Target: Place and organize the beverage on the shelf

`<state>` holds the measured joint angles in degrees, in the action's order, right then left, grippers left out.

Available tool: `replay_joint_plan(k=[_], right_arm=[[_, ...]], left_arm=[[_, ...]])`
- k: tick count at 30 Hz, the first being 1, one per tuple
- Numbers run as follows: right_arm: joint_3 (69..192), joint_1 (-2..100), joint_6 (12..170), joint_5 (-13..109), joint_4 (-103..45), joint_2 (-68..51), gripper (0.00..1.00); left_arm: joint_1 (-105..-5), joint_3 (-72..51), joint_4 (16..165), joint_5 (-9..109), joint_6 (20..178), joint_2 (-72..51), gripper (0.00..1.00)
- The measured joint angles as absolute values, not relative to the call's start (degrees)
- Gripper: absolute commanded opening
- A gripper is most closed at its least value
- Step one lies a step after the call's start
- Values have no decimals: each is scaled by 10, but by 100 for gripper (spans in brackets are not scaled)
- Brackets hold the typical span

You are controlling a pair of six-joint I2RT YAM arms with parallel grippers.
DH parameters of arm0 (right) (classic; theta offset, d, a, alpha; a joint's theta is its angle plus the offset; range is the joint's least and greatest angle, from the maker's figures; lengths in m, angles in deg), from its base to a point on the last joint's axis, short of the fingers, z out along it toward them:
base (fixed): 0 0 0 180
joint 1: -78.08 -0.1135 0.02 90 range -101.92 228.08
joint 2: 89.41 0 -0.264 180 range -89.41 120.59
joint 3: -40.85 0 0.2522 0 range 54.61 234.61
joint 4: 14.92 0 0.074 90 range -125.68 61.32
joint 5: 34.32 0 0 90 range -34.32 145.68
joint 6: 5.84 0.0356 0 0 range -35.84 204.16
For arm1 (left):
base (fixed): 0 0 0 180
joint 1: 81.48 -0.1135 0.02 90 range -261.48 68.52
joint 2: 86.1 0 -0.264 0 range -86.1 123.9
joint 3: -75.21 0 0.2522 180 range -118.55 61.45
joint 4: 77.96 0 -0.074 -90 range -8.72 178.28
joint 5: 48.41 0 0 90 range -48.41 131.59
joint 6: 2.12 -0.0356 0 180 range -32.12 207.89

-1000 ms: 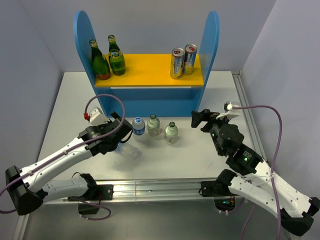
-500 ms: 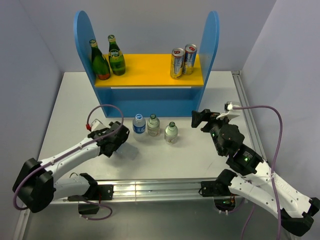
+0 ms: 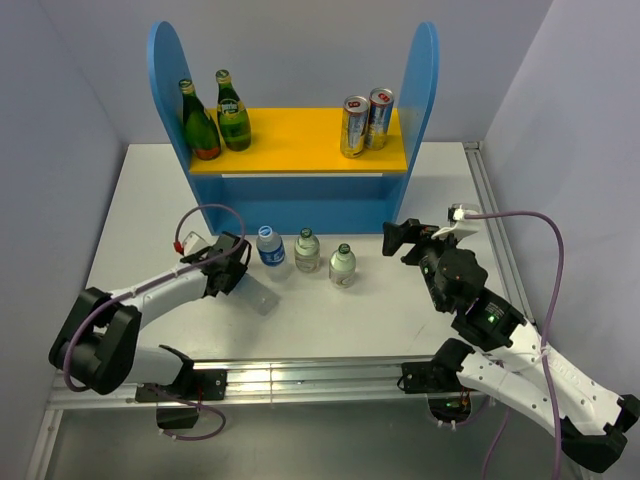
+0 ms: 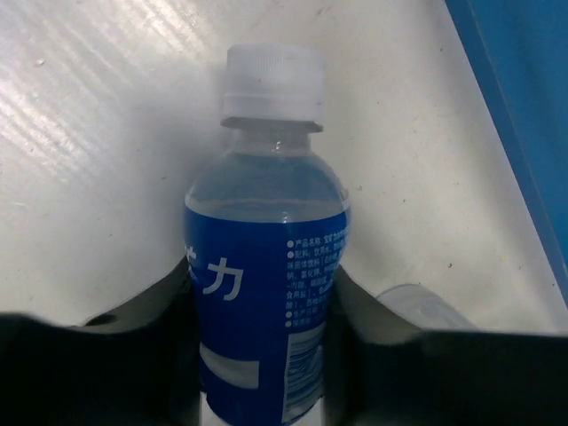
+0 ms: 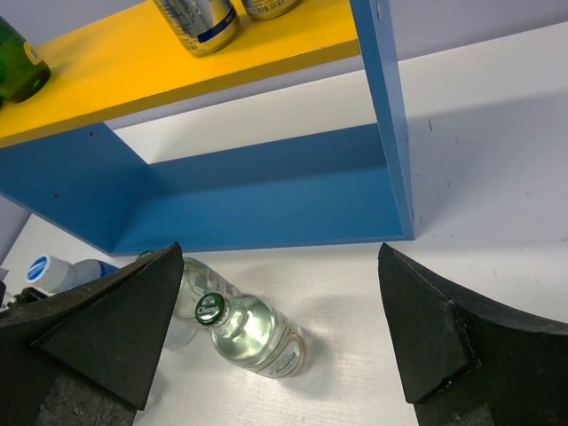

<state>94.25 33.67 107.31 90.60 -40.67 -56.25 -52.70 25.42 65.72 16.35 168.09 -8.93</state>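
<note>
Blue-labelled bottle (image 4: pixel 266 231) held just before the shelf (image 3: pixel 300 195).
Left end effector (image 4: pixel 266 306) clamps its body; right end effector (image 5: pixel 275 315) gapes wide, empty, near the shelf.

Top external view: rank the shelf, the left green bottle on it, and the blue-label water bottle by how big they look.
1. shelf, by far the largest.
2. left green bottle.
3. blue-label water bottle, smallest, though the downward camera angle foreshortens it.
</note>
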Motion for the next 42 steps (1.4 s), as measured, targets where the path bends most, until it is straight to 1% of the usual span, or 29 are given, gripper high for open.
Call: replay_joint_plan(k=[4, 7, 12, 15, 19, 24, 27, 35, 42], right_arm=[[942, 337, 1073, 907, -406, -562, 97], [942, 337, 1073, 908, -406, -558, 97], [942, 337, 1073, 908, -403, -546, 97], [942, 337, 1073, 908, -398, -540, 97], [942, 337, 1073, 908, -392, -531, 97], [942, 337, 1073, 908, -389, -522, 96], [942, 337, 1073, 907, -389, -515, 96], [939, 337, 1073, 906, -385, -508, 96], [938, 337, 1073, 905, -381, -490, 96]], left_arm=[[-531, 250, 669, 162, 1667, -84, 0], [-509, 240, 634, 120, 1660, -92, 0], [-428, 196, 541, 6, 1620, -145, 0], [-392, 170, 548, -62, 1587, -169, 0], [-351, 169, 606, -165, 1538, -185, 0], [-329, 219, 788, -278, 1425, -167, 0], [-345, 249, 943, -299, 1314, -127, 0], [-403, 302, 1320, -213, 1014, -82, 0], [-455, 321, 1503, -92, 880, -23, 0]])
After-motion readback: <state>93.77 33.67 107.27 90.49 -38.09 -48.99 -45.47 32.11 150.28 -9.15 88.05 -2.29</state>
